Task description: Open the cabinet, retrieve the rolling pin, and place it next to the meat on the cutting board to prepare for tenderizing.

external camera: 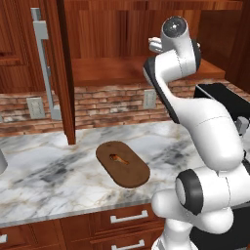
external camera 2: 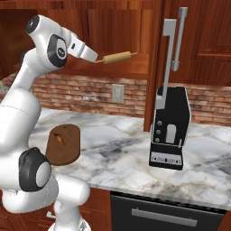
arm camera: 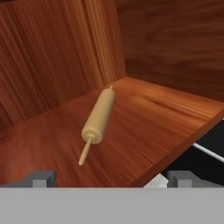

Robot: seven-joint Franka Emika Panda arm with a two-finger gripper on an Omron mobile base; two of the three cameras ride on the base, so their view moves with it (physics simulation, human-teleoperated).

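There was 1 rolling pin (arm camera: 99, 115) up on the cabinet (external camera: 105, 70) shelf, 2 doors swung open with 2 grey bar handles (external camera: 45, 58). Below the cabinet: 1 cutting board (external camera: 123, 164), 1 lump of meat (external camera: 117, 157), 2 wall outlets (external camera: 149, 99), 1 black appliance (external camera 2: 170, 128).

wooden shelf (arm camera: 166, 118) bearing rolling pin (arm camera: 99, 116), marble counter (external camera: 44, 171) bearing cutting board (external camera: 132, 171)
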